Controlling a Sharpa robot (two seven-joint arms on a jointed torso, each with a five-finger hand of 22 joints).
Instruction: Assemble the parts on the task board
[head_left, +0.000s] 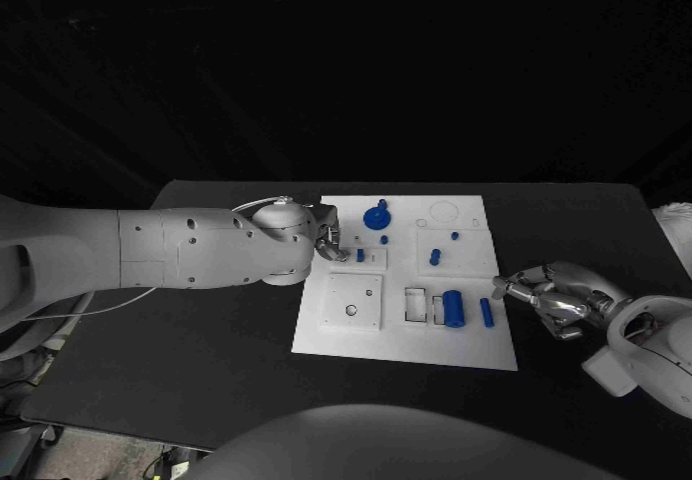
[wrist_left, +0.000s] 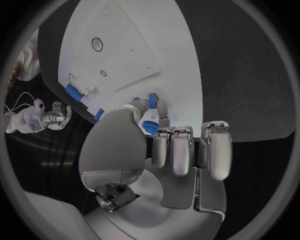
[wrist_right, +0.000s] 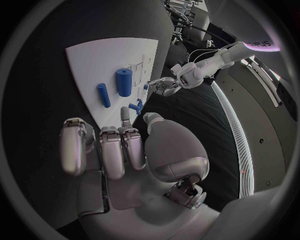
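Head view: I am partway through assembling the parts on the task board (head_left: 332, 340).

My left hand (head_left: 320, 240) is reaching over the board's left-middle, its fingers (wrist_left: 178, 150) curling beside a small blue peg (wrist_left: 153, 102); whether they grip it I cannot tell. A round-topped part (head_left: 376, 217) is standing near the far edge, while a thick cylinder (head_left: 454, 307) and a slim rod (head_left: 486, 312) are lying loose, still unplaced I judge. My right hand (head_left: 555, 297) is hovering off the right edge above the tabletop (head_left: 216, 340), fingers curled nearly shut, holding nothing.

Bare black table (head_left: 216, 340) lies open around the task board (head_left: 411, 345); the left hand (head_left: 320, 238) blocks its left edge.
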